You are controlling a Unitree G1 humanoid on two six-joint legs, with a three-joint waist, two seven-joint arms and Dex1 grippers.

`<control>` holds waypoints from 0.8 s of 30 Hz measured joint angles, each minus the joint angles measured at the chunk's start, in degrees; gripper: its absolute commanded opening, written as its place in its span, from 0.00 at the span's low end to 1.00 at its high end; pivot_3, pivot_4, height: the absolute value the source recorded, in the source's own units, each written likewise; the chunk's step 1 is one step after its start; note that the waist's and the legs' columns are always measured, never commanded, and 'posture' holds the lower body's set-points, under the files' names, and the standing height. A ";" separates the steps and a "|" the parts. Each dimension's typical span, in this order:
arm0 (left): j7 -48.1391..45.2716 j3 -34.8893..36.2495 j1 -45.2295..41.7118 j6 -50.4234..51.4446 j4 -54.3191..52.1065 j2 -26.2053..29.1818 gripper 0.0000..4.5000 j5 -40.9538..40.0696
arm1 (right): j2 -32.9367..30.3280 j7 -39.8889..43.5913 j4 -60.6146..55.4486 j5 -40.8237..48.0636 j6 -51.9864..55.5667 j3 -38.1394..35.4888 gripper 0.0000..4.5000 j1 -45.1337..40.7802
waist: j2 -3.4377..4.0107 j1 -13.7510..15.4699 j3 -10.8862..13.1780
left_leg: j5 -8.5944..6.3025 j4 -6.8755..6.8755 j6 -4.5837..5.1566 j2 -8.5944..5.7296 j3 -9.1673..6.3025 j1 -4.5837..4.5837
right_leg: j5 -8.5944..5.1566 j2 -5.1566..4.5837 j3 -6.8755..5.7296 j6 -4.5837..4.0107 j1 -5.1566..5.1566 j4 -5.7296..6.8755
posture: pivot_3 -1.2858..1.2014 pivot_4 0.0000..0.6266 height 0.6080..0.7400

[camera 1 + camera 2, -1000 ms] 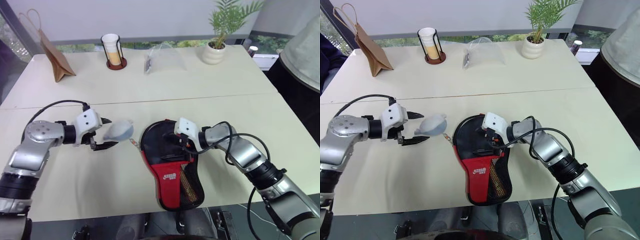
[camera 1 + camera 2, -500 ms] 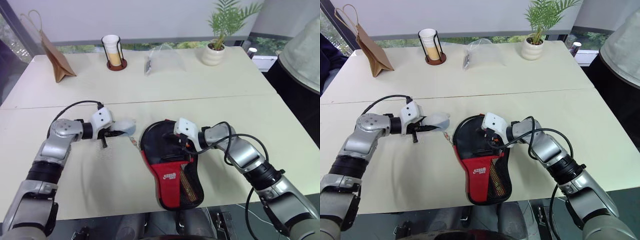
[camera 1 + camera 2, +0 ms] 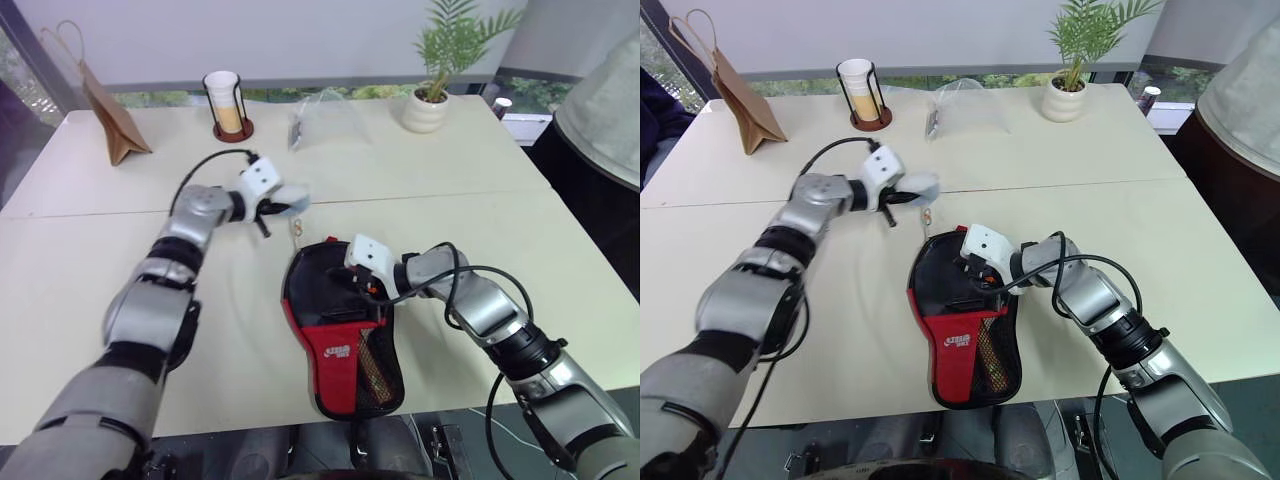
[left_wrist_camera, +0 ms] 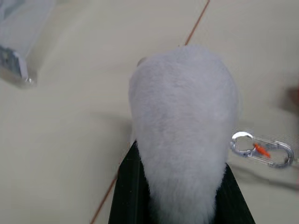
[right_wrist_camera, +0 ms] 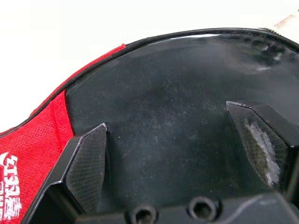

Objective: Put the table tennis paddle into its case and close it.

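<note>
The case (image 3: 343, 330) lies flat at six o'clock on the counter (image 3: 520, 230), near the front edge, its round end toward twelve and its red logo panel and mesh pocket toward six. Through the clear window the paddle's (image 5: 187, 116) black rubber blade shows, so the paddle appears to be already inside; its handle is not visible.

The right tool (image 3: 362, 287) rests over the case's round end with its fingers spread wide, one on either side of the window area, pressing or steadying without pinching anything.

The left tool (image 3: 275, 200) is up at about eleven o'clock from the case, clenched on a pale fluffy pom-pom (image 4: 182, 135). A small metal clip (image 4: 261, 150) hangs beside that pom-pom and seems to link by a thin cord to the rim of the case, so the fluff is probably the zip pull; the link itself is too fine to confirm.

Judging from this, the closing stroke is under way. The risks: the soft fluff could slip out of the clenched fingers, since it offers little firm grip. If the right tool does not hold the case down well, pulling could drag the whole case across the counter instead of running the zip. A pull off the line of the zip could also jam it or strain the clip.
</note>
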 measured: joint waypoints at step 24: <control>1.03 8.09 -10.45 3.63 7.21 -23.55 0.02 1.14 | 5.36 -8.49 -13.50 -4.07 11.79 0.99 1.00 7.28 | 0.03 0.07 -0.02 | -0.01 -0.06 -0.01 0.15 -0.02 0.01 | -0.14 0.14 -0.02 0.20 -0.01 -0.04 | 0.52 0.24 0.95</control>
